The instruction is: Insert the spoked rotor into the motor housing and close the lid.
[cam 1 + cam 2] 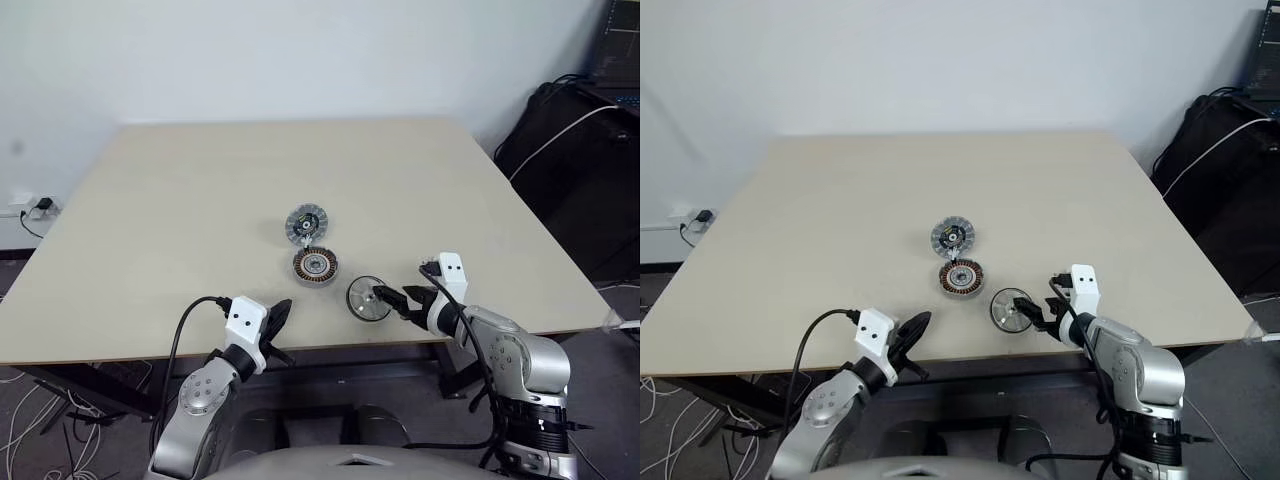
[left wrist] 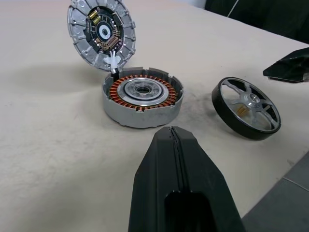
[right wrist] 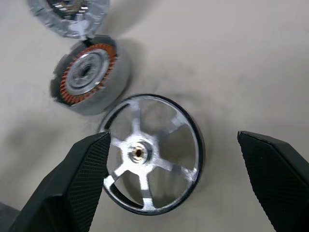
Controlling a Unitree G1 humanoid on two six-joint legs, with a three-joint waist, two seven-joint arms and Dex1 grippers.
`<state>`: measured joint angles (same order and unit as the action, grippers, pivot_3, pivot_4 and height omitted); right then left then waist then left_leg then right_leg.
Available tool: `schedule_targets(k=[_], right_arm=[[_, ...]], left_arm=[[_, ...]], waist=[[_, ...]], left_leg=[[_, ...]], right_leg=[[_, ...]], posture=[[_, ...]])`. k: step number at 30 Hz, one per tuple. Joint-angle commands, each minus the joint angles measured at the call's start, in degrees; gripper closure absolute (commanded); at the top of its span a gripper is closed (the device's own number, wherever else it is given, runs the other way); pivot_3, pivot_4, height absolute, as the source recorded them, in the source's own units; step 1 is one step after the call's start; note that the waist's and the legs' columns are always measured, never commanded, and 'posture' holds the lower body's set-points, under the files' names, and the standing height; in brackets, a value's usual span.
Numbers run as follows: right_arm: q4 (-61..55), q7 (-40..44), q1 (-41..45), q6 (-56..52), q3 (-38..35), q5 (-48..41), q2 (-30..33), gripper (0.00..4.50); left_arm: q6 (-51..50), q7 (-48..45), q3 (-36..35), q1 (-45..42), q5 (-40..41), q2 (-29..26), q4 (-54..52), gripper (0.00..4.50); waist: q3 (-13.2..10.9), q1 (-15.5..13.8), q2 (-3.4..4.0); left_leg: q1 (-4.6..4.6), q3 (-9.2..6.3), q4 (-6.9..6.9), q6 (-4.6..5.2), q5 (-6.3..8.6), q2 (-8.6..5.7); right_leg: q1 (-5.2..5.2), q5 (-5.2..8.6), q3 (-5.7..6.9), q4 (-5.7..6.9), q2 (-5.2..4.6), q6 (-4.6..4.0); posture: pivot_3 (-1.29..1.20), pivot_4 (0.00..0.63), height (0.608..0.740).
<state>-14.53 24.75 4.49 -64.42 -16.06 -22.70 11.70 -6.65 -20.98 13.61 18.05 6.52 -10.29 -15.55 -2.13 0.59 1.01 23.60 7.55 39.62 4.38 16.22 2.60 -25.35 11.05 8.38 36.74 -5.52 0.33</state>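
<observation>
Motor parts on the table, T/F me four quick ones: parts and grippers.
1. The spoked rotor sits inside the motor housing. False: it lies on the table beside it.
2. The right gripper is open over the rotor. True.
3. The left gripper holds the lid. False: shut on nothing; the lid stands tilted behind the housing.
4. The housing's copper coil ring is exposed. True.

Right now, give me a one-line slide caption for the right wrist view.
Open right gripper hovers over the spoked rotor lying beside the motor housing.
</observation>
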Motion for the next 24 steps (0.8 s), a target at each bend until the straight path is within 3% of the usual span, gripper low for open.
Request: schedule_targets(k=[1, 9, 22, 24], right_arm=[[1.47, -2.07, 1.94, 0.18, -2.94, -2.37, -0.91, 0.03], [7.14, -2.71, 3.52, -1.05, -5.44, -6.93, -1.53, 0.03], [8.95, -1.23, 2.32, -5.63, -5.18, -15.97, -3.22, 0.03], [8.32, -1.97, 2.02, -6.44, -5.11, -16.87, -3.51, 0.41]], left_arm=[[4.1, 1.4, -0.41, -0.59, -1.36, 0.76, 1.28, 4.5], [10.86, 2.41, -1.51, 0.17, -0.73, 2.82, 5.99, 4.5], [11.42, 1.77, -1.83, 0.3, -0.21, 3.65, 7.6, 4.5], [11.08, 1.81, -1.75, 0.19, -0.33, 3.62, 7.55, 4.5]], waist=[[0.0, 0.02, 0.01], [0.03, 0.05, 0.04], [0.05, 0.1, 0.07], [0.06, 0.06, 0.06]], left_leg=[[0.0, 0.01, 0.0, 0.0, 0.0, 0.0], [-0.03, 0.01, 0.01, 0.01, 0.0, 0.0], [-0.04, -0.01, 0.01, 0.01, 0.0, 0.02], [-0.03, 0.0, 0.01, 0.01, 0.0, 0.01]], right_leg=[[0.0, 0.0, -0.01, 0.0, 0.0, 0.0], [0.02, 0.0, -0.02, 0.03, 0.01, 0.01], [0.02, 0.0, -0.01, 0.04, 0.01, 0.01], [0.03, 0.0, -0.01, 0.04, 0.0, 0.01]], posture=[[0.0, 0.0, 0.74], [0.0, 0.0, 0.74], [0.0, 0.0, 0.74], [0.0, 0.0, 0.74]])
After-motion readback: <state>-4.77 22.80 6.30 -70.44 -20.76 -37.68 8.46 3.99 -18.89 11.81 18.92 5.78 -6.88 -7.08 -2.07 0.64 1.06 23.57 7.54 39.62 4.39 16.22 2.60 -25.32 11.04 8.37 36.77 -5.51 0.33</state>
